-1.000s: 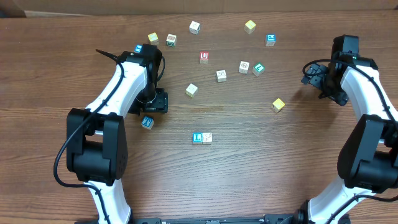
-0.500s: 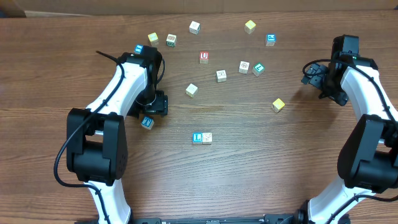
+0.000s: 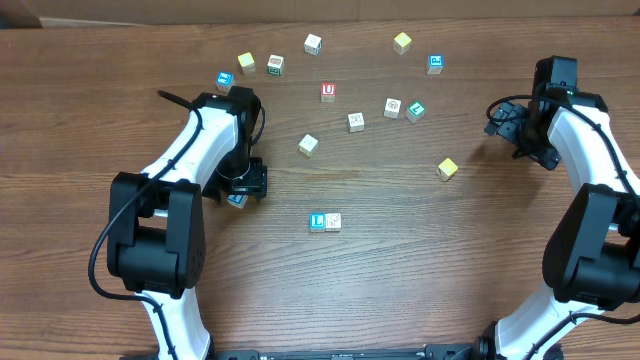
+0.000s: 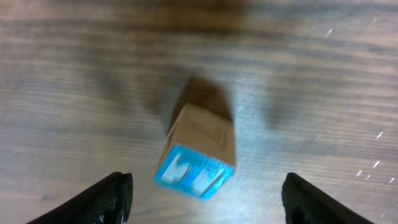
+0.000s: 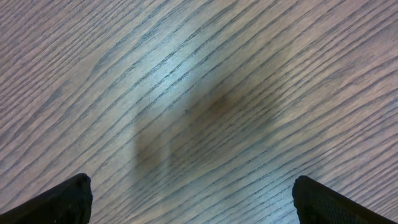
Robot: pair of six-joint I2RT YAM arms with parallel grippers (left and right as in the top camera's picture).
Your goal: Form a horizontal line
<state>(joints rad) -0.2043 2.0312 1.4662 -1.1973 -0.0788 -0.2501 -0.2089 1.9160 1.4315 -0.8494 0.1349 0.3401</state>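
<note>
The horizontal line [image 3: 325,222] stands as a short row of two touching cubes, a blue "L" cube [image 3: 317,222] and a tan cube [image 3: 333,221], at the table's middle front. My left gripper [image 3: 241,186] hovers open over a blue-faced cube [image 3: 236,200], which it partly hides from overhead. In the left wrist view that cube [image 4: 196,155] lies tilted on the wood, just ahead of the gap of the wide-apart left gripper [image 4: 207,198], untouched. A red "U" cube [image 3: 328,92] sits further back. My right gripper [image 3: 505,120] stands open over bare wood [image 5: 193,112].
Several loose cubes are scattered across the back: yellow ones [image 3: 447,169] [image 3: 402,42] [image 3: 246,61], blue ones [image 3: 435,64] [image 3: 224,79], a teal one [image 3: 416,111] and pale ones [image 3: 356,122] [image 3: 308,145] [image 3: 313,44].
My left gripper has slid toward the table's front and now sits over the blue-faced cube, covering part of it. The right arm has not moved.
</note>
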